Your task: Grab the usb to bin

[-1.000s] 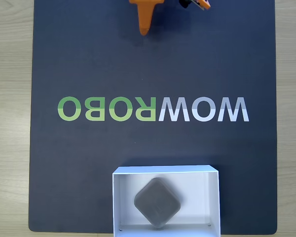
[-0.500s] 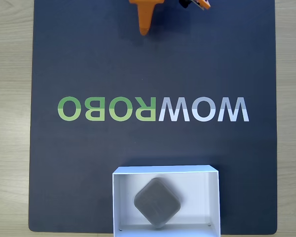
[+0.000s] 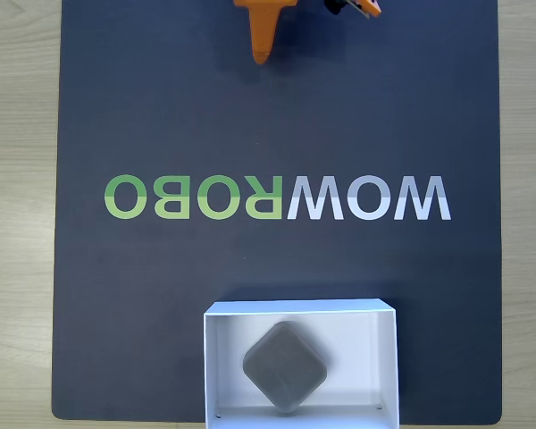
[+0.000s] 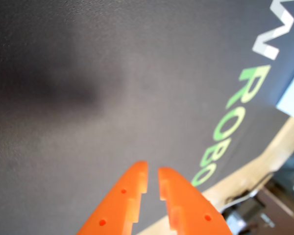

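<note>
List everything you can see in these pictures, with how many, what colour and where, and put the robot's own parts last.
usb: one, grey, lying inside the bin, turned corner-on to its walls.
bin: one, white, open top, at the mat's bottom edge in the fixed view.
mat: one, dark, covering most of the table, with green and white lettering across its middle.
table: one, light wood, showing on both sides of the mat.
gripper: one, orange, at the top edge of the fixed view, far from the bin; in the wrist view its fingers are nearly together with a thin gap and nothing between them.
</note>
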